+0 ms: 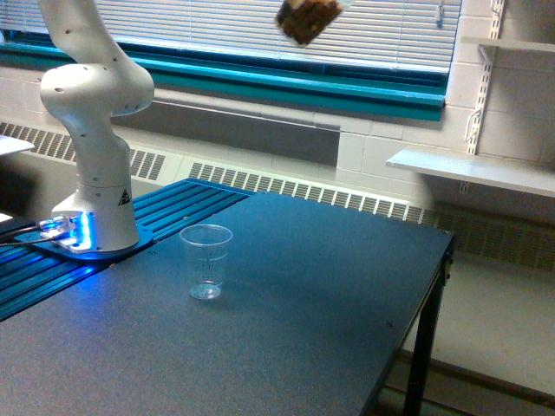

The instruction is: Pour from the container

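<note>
container (307, 19) blurred, tilted, brown bits inside

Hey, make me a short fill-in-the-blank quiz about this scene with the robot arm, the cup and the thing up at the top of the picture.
1. The clear cup stands upright on the dark ____.
2. The cup holds nothing; it is ____.
3. The container of brown bits is at the ____ edge of the exterior view, tilted.
4. The container is on the exterior view's ____ of the cup.

Missing words: table; empty; top; right
</note>
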Controlling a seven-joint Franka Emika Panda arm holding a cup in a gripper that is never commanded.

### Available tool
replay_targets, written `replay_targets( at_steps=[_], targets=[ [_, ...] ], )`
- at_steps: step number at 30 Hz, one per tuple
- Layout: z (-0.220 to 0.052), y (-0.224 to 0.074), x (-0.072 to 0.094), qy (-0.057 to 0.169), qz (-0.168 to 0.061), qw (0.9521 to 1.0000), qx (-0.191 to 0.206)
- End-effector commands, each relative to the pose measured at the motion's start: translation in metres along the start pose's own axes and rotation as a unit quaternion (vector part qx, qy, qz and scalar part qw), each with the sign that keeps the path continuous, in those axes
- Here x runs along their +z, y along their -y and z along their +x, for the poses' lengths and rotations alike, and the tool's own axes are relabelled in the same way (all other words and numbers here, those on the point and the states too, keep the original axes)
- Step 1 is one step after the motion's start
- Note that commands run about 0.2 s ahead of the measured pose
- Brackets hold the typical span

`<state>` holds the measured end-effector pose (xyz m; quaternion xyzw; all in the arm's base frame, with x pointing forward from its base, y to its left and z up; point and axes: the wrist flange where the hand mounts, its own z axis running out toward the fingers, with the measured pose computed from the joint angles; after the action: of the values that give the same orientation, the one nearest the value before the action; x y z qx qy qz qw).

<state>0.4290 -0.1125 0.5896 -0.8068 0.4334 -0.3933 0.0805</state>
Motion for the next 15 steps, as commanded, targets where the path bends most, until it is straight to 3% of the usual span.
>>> replay_targets(
  at_steps=[1,6,15],
  targets=[
    [-0.009,-0.039,0.014,0.007,-0.016,0.9994,0.030],
    [-0.026,-0.064,0.029,0.023,-0.029,0.9987,0.036],
    [-0.084,-0.095,0.064,0.077,-0.053,0.9952,0.030]
  ],
)
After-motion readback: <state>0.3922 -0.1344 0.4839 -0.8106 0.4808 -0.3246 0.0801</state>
